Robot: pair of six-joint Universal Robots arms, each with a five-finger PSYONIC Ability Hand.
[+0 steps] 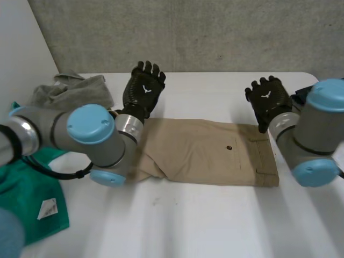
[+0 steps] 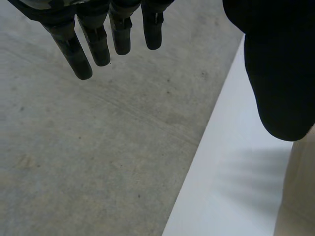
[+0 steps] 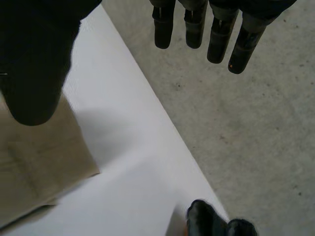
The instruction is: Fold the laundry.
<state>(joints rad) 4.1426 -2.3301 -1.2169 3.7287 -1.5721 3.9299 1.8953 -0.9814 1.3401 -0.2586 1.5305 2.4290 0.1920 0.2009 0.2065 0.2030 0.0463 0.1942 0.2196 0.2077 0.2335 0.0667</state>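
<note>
the folded tan trousers (image 1: 209, 153) lie flat in the middle of the frame on the white table (image 1: 215, 226), waistband toward the right. the left hand (image 1: 142, 88) hangs just beyond the garment's upper left corner, fingers (image 2: 98, 44) straight and relaxed with nothing in them, and the right hand (image 1: 267, 99) hovers by the upper right corner at the waistband, its fingers (image 3: 194, 27) likewise loose and empty. a grey cloth (image 1: 70, 88) sits bunched in the upper left and a green cloth (image 1: 32, 199) lies at the lower left.
</note>
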